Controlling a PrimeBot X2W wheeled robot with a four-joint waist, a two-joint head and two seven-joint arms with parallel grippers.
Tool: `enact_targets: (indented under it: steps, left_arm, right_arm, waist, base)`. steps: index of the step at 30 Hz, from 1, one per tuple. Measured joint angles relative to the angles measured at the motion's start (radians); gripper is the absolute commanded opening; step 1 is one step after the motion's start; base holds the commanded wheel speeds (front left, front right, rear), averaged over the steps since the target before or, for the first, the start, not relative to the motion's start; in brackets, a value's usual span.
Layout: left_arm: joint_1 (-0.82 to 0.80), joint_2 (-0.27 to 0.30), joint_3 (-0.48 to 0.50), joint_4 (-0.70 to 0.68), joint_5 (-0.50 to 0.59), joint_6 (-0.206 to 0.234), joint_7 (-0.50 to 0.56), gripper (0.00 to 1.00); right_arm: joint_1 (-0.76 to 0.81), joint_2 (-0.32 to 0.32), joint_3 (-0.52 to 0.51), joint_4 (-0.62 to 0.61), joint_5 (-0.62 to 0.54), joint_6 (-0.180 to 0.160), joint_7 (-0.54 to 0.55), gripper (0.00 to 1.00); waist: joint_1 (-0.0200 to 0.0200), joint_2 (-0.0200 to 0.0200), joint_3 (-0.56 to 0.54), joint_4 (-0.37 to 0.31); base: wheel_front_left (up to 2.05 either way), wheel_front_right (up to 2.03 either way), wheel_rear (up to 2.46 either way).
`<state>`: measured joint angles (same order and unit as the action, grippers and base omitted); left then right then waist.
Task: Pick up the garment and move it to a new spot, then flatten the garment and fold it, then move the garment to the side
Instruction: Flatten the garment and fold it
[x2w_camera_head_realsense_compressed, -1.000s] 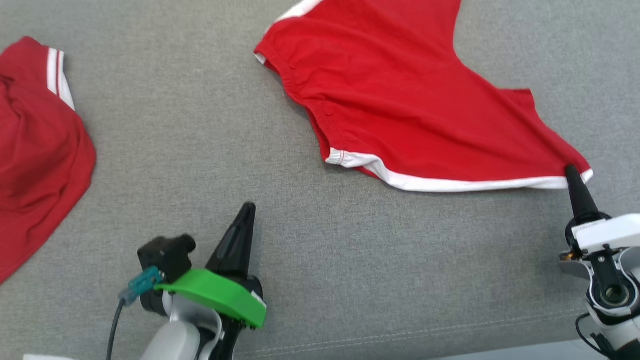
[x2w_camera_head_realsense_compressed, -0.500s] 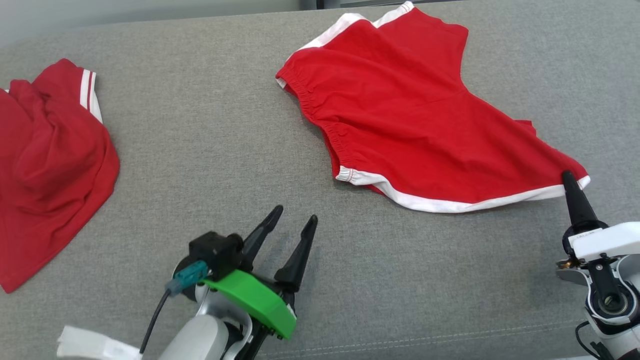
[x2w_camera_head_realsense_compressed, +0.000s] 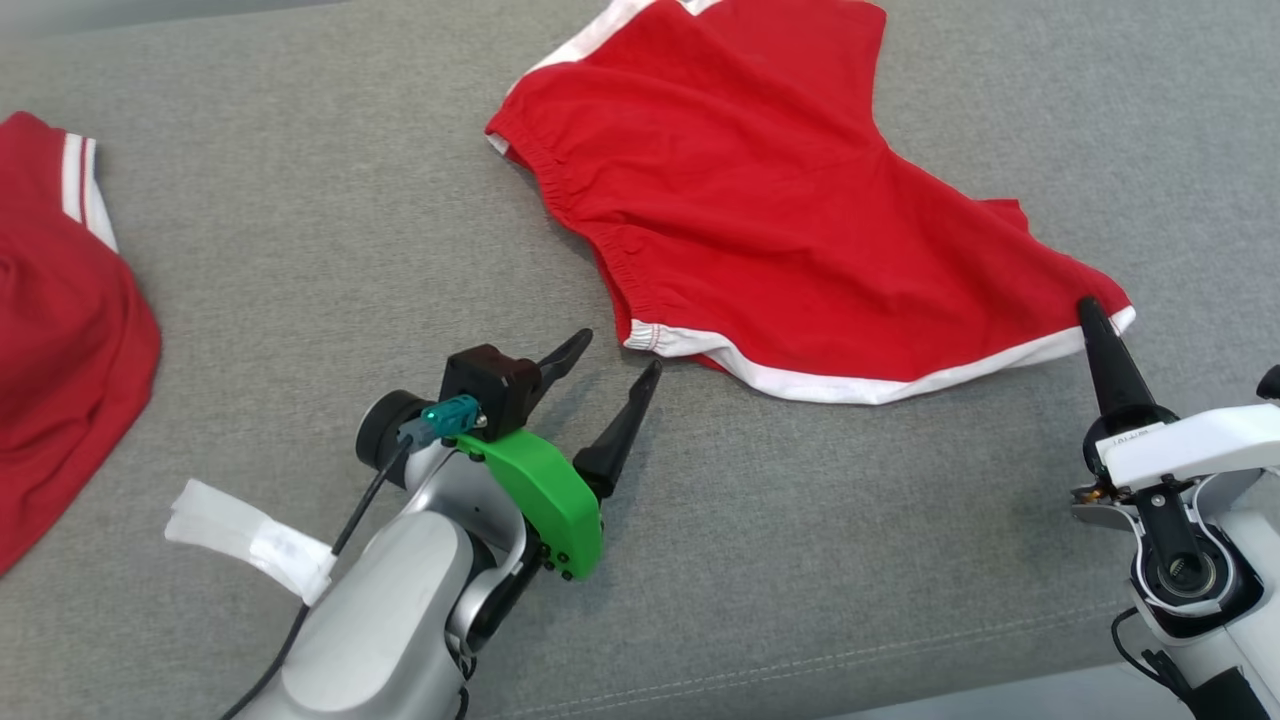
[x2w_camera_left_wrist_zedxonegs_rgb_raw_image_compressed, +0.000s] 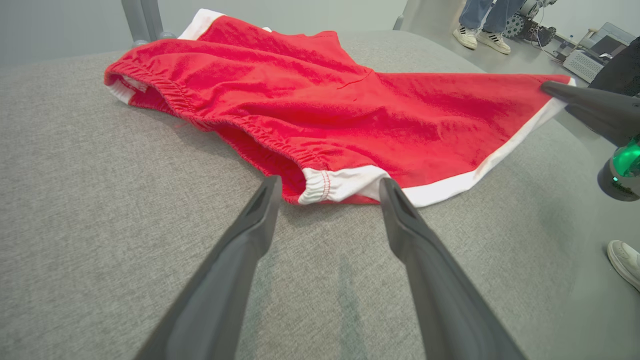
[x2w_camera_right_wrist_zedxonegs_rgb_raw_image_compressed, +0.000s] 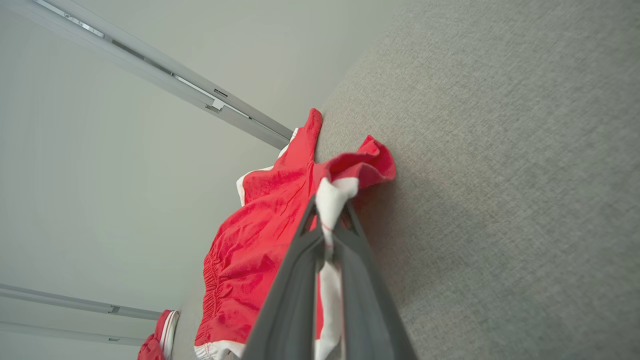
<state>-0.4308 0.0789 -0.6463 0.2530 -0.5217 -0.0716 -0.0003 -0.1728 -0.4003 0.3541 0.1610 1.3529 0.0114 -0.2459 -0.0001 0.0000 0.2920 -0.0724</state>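
The worktop (x2w_camera_head_realsense_compressed: 300, 250) is covered in grey woven fabric, smooth, with a stitched seam (x2w_camera_head_realsense_compressed: 800, 668) running along the lower edge of the head view. The garment (x2w_camera_head_realsense_compressed: 760, 220), red shorts with white hem bands and a gathered waistband, lies spread across the upper centre and right of that view, on the cloth. The right gripper (x2w_camera_head_realsense_compressed: 1086, 306), at the lower right, is closed on the garment's right-hand corner; the right wrist view shows the white hem pinched between its fingers. The left gripper (x2w_camera_head_realsense_compressed: 620, 354), lower centre, stands spread wide with nothing in it, its tips just beside the garment's white-banded lower left corner; contact cannot be confirmed. A second red garment (x2w_camera_head_realsense_compressed: 60, 330) lies at the left edge, well apart from the first. Room: pale wall with metal rails (x2w_camera_right_wrist_zedxonegs_rgb_raw_image_compressed: 165, 75); grey posts (x2w_camera_left_wrist_zedxonegs_rgb_raw_image_compressed: 142, 20) behind the worktop; a person's shoes (x2w_camera_left_wrist_zedxonegs_rgb_raw_image_compressed: 480, 37) on the floor at the upper right of the left wrist view.
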Motion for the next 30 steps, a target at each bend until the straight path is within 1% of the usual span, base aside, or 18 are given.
enact_targets:
  steps: [6, 10, 13, 21, 23, 24, 25, 26, 28, 30]
  left_arm:
    - [-0.055, -0.002, 0.016, 0.073, 0.002, 0.000, 0.018, 1.00]
    - [-0.073, -0.009, 0.005, 0.120, 0.002, -0.005, 0.032, 1.00]
    - [-0.077, -0.012, 0.003, 0.140, 0.001, -0.007, 0.035, 1.00]
    - [-0.107, -0.028, -0.002, 0.171, -0.006, -0.009, 0.023, 1.00]
    - [-0.113, -0.029, -0.007, 0.187, -0.014, -0.016, 0.020, 1.00]
    - [-0.113, -0.029, -0.010, 0.193, -0.014, -0.016, 0.020, 0.91]
    - [-0.113, -0.029, -0.012, 0.198, -0.015, -0.016, 0.019, 0.70]
    - [-0.113, -0.029, -0.014, 0.202, -0.020, -0.016, 0.017, 0.61]
    - [-0.114, -0.029, -0.021, 0.213, -0.021, -0.017, 0.017, 0.45]
    - [-0.115, -0.030, -0.027, 0.221, -0.027, -0.017, 0.016, 0.43]
  right_arm:
    - [-0.024, 0.017, 0.003, 0.000, 0.000, 0.006, 0.000, 0.00]
    - [-0.025, 0.019, -0.003, 0.008, 0.000, 0.007, 0.000, 0.00]
    - [-0.025, 0.021, -0.006, 0.010, 0.000, 0.014, 0.000, 0.00]
    - [-0.025, 0.023, -0.009, 0.022, 0.000, 0.015, 0.000, 0.00]
    - [-0.026, 0.023, -0.009, 0.025, -0.001, 0.015, 0.000, 0.00]
    - [-0.026, 0.023, -0.009, 0.027, -0.002, 0.015, 0.000, 0.00]
    - [-0.028, 0.023, -0.009, 0.029, -0.002, 0.015, 0.000, 0.00]
    - [-0.029, 0.023, -0.009, 0.030, -0.002, 0.017, 0.000, 0.00]
    - [-0.032, 0.023, -0.009, 0.032, -0.005, 0.023, 0.000, 0.00]
    - [-0.034, 0.023, -0.009, 0.035, -0.006, 0.024, 0.000, 0.00]
  waist:
    - [0.0000, 0.0000, 0.034, -0.045]
    - [0.0000, 0.0000, 0.049, -0.063]
    - [0.0000, 0.0000, 0.055, -0.069]
    - [0.0000, 0.0000, 0.056, -0.067]
    - [0.0000, 0.0000, 0.055, -0.065]
    - [0.0000, 0.0000, 0.055, -0.065]
    - [0.0000, 0.0000, 0.054, -0.064]
    - [0.0000, 0.0000, 0.054, -0.063]
    - [0.0000, 0.0000, 0.053, -0.062]
    - [0.0000, 0.0000, 0.051, -0.061]
  base:
    - [0.00, 0.00, 0.00]
    - [0.00, 0.00, 0.00]
    - [0.00, 0.00, 0.00]
    - [0.00, 0.00, 0.00]
    - [0.00, 0.00, 0.00]
    - [0.00, 0.00, 0.00]
    - [0.00, 0.00, 0.00]
    - [0.00, 0.00, 0.00]
    - [0.00, 0.00, 0.00]
    - [0.00, 0.00, 0.00]
